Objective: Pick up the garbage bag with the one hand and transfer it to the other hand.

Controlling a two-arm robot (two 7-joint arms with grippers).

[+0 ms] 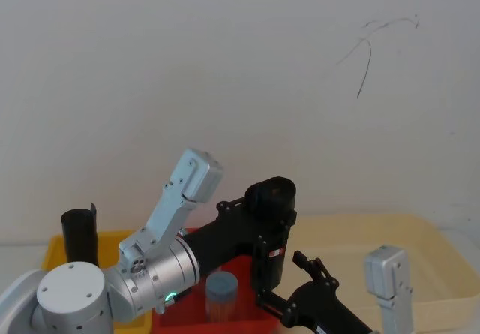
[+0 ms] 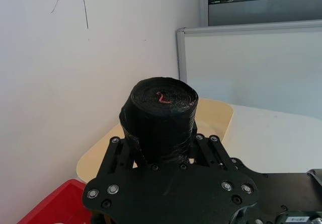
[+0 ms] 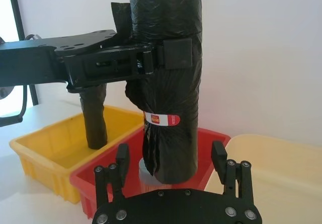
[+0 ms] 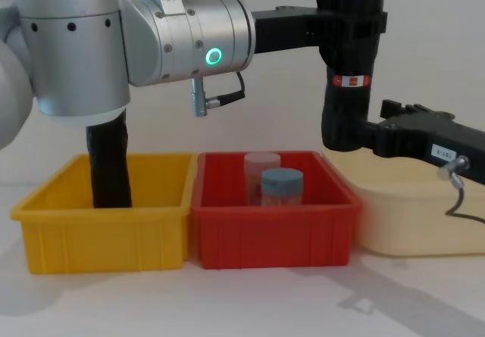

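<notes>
The left gripper (image 4: pixel 353 25) extends level from its silver-grey forearm (image 4: pixel 197 38), green ring lit, and is clamped on the upper part of the garbage bag (image 4: pixel 348 106), one finger pad (image 3: pixel 177 53) pressed flat on the roll's side. The garbage bag hangs upright in the air, raised clear above the right end of the red bin (image 4: pixel 273 235), with its red-and-white label band just below the grip. The right gripper (image 3: pixel 170 156) reaches in from the right at the bag's lower end. Its fingers (image 3: pixel 122 157) are spread, one on each side of the roll, with a visible gap on both sides. A plain black roll (image 4: pixel 111 166) stands in the yellow bin (image 4: pixel 98 238), left of the red bin. Two jars (image 4: pixel 282 185) stand in the red bin. A cream tray (image 4: pixel 409 216) lies to the right.
</notes>
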